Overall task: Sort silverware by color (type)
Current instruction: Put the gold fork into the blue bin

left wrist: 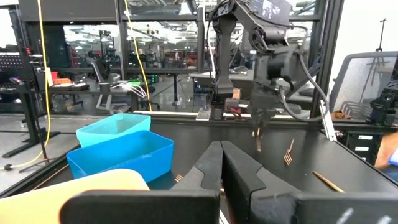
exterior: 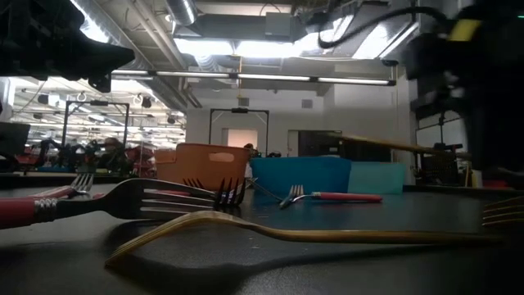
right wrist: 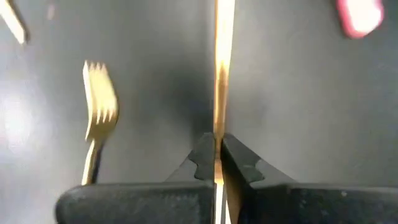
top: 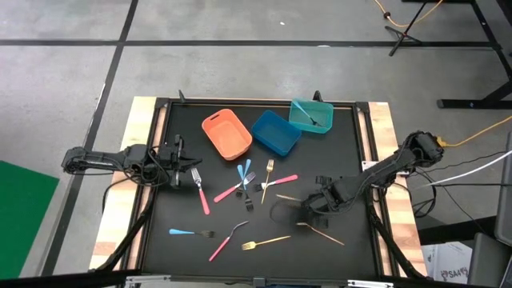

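A gold utensil (right wrist: pixel 219 74) sits pinched between the right tool's (right wrist: pixel 217 163) fingers.

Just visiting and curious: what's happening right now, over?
Right gripper shut on gold utensil. Left gripper shut, empty, waiting at table's left side. Nothing blocking.
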Robot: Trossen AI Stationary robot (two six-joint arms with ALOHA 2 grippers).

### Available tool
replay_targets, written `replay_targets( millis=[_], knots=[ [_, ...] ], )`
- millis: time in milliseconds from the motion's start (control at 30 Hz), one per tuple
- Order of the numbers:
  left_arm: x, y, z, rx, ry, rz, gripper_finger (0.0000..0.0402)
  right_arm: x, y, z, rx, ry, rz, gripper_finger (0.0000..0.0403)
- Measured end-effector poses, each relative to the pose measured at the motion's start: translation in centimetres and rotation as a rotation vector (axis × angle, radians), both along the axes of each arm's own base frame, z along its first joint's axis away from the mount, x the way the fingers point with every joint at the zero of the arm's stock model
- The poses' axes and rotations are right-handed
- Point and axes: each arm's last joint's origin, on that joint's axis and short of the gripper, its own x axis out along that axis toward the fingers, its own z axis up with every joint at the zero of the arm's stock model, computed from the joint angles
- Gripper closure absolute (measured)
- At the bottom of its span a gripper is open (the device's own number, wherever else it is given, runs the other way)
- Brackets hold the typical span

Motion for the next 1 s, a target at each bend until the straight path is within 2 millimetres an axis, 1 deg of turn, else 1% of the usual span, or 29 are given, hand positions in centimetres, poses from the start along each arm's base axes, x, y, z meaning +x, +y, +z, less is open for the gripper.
replay_targets(
  millis=[133, 233, 367, 500, 667, 833, 1000],
  knots=[
    [0.0, 0.0, 0.0, 0.0, 0.0, 0.0, 0.0401, 1.5, -1.9, 1.0, -0.053, -0.065, -0.091, 0.0398],
    [0.0, 0.0, 0.0, 0.0, 0.0, 0.0, 0.0401, 2.6, -4.0, 1.7, -0.114, -0.12, -0.184, 0.0398],
    [0.0, 0.0, 0.0, 0.0, 0.0, 0.0, 0.0401, 4.0, -7.3, 2.2, -0.171, -0.191, -0.31, 0.0398],
    [0.0, 0.0, 0.0, 0.0, 0.0, 0.0, 0.0401, 5.1, -10.9, 2.5, -0.173, -0.272, -0.429, 0.0398],
    [0.0, 0.0, 0.0, 0.0, 0.0, 0.0, 0.0401, 6.4, -14.9, 3.3, -0.166, -0.432, -0.539, 0.0398],
    [0.0, 0.0, 0.0, 0.0, 0.0, 0.0, 0.0401, 7.0, -17.4, 4.1, -0.156, -0.557, -0.591, 0.0398],
    [0.0, 0.0, 0.0, 0.0, 0.0, 0.0, 0.0401, 7.2, -18.8, 4.6, -0.171, -0.624, -0.623, 0.0398]
  ],
)
